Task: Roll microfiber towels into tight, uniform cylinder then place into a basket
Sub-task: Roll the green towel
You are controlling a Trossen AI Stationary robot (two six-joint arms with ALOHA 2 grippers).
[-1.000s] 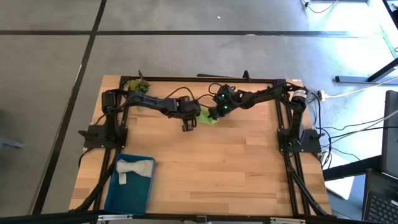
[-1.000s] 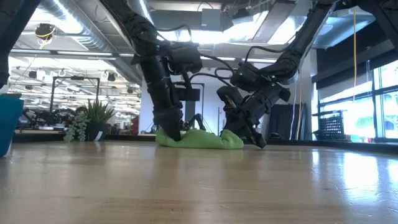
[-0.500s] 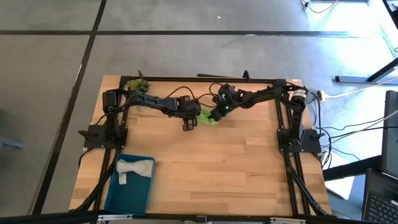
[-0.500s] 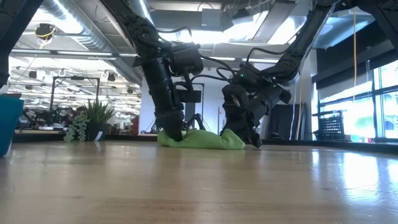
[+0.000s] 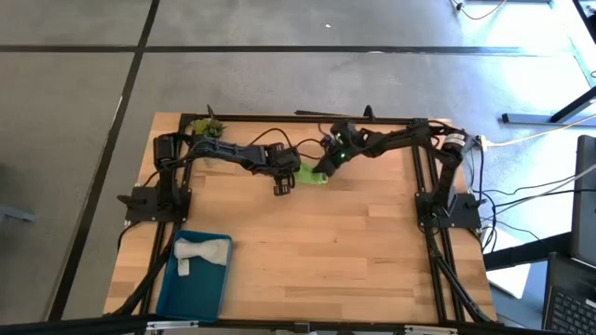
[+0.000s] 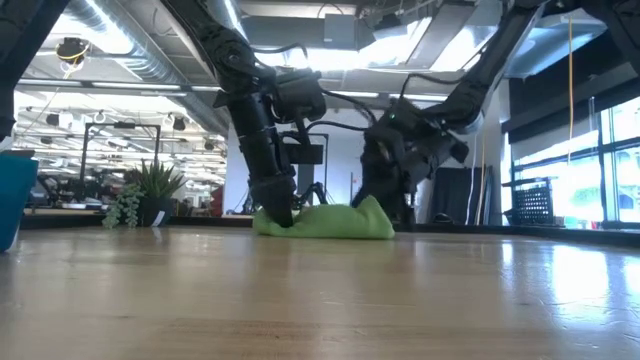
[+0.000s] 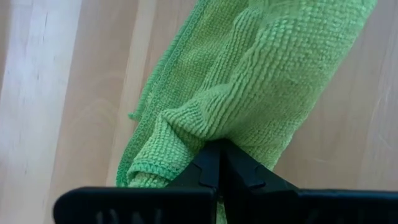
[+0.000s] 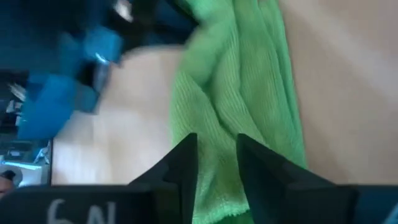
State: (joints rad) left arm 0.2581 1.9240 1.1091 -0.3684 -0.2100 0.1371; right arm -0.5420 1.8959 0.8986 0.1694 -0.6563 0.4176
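Left wrist view shows the left claw (image 7: 219,163) pinching the green towel (image 7: 261,81) on the table (image 5: 354,242), while the right claw (image 8: 214,152), slightly spread, could let the roll loosen.

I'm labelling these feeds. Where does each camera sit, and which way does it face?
High: overhead, looking down; both arms, table, basket.
Low: at tabletop height, looking across; both arms over the green towel.
Left wrist: on the left arm; left hand shut on the towel.
Right wrist: on the right arm; right hand parted over it.
All four share the towel.
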